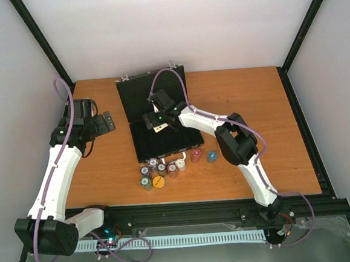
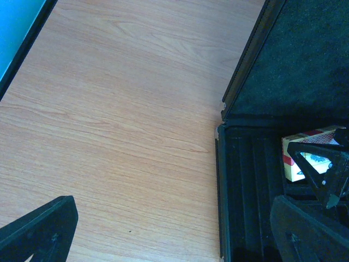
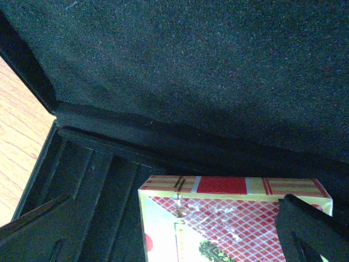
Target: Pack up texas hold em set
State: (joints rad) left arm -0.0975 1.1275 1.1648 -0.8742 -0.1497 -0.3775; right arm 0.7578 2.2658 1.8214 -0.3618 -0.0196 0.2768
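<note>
– At mid-table, twd the back: what's w/ the case [image 1: 143, 124]?
– Open. Its tray [image 1: 174, 142] lies flat on the wooden table [image 1: 245, 95]. The lid [image 1: 137, 94] stands up behind it, black felt lining facing fwd.
– And the right gripper [image 1: 158, 121]?
– Hangs over the tray, nr the hinge side. A red-backed card deck [image 3: 229, 218] sits btwn its fingers. In the wrist view one finger [image 3: 311, 229] overlaps the deck's edge. The other is off to the side, w/ bare tray ribs showing btwn it and the deck. So the fingers are spread, not clamped on it.
– Deck resting on the tray floor?
– Can't tell from these views.
– Other side?
– The left gripper [image 1: 106, 123] is over bare table just left of the case, by the tray's back left corner. Fingers wide apart, table wood & the tray's left edge showing btwn them.
– Chips?
– The poker chips [image 1: 160, 168] are in small stacks on the table, just in front of the tray's front edge, outside the case. Main cluster sits twd the front left. A pink stack [image 1: 195, 155] & a blue stack [image 1: 211, 156] stand to the right of it.
</note>
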